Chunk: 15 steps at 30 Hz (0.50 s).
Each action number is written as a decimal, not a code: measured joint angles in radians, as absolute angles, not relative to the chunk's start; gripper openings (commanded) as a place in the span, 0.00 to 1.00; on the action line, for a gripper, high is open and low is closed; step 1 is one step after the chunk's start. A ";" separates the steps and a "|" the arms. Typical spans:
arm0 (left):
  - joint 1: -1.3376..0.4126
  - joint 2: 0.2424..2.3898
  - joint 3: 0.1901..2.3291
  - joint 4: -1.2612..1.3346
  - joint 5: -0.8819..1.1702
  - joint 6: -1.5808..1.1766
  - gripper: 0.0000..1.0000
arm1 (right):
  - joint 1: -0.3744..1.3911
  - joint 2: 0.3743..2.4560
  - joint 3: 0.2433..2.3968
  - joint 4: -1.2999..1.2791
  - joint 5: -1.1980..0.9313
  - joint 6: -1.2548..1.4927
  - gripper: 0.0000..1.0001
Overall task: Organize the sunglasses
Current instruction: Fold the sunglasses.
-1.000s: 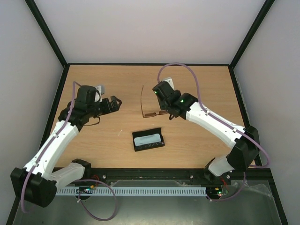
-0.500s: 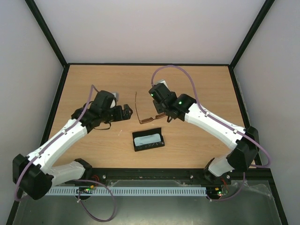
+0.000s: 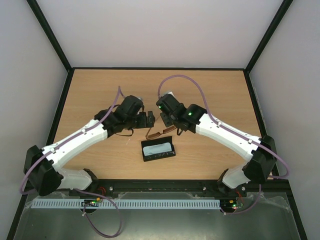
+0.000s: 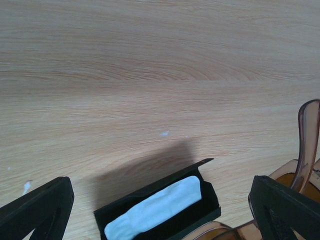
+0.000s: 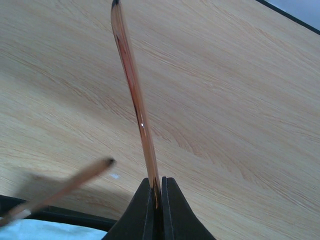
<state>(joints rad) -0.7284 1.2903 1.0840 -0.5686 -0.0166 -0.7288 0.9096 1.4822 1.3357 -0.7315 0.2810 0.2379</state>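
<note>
**Right gripper clamped on a temple arm, left gripper wide open beside it**

The right gripper [image 5: 156,189] is closed tight on one slender brown temple arm of the sunglasses [image 5: 134,92]. In the right wrist view that arm runs straight out from between the fingers [image 5: 175,205] over the wood. The second temple arm crosses the lower left of the view, blurred.

From above, the right gripper [image 3: 170,128] sits near the middle of the table [image 3: 100,90], and the sunglasses [image 3: 154,133] hang at its tip, between the two grippers. Whether the frame touches the wood cannot be told.

The left gripper [image 3: 148,120] faces it from the other side with its jaws spread wide and nothing between them. In the left wrist view the left gripper [image 4: 160,182] has one dark finger [image 4: 37,210] in each lower corner. The brown frame and a temple arm [image 4: 302,155] show just beside the right-hand finger.

Just nearer the arm bases than the sunglasses lies a black oblong case [image 3: 171,150]. It stands open, and a light blue-grey cloth [image 3: 157,148] lies folded inside it. The left wrist view shows the case [image 4: 150,192] and the cloth [image 4: 155,207] between the open fingers, lower down on the table.
</note>
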 measured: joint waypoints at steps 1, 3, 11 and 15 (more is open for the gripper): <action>-0.740 1.301 1.095 -0.569 -0.024 -0.732 1.00 | 0.910 1.478 1.336 -0.731 0.279 0.240 0.01; -0.759 1.320 1.108 -0.569 -0.037 -0.739 1.00 | 0.910 1.471 1.336 -0.731 0.276 0.244 0.01; -0.776 1.357 1.108 -0.574 -0.053 -0.756 0.99 | 0.910 1.469 1.341 -0.731 0.265 0.255 0.01; -0.798 1.401 1.110 -0.564 -0.038 -0.757 0.99 | 0.910 1.472 1.344 -0.728 0.266 0.266 0.01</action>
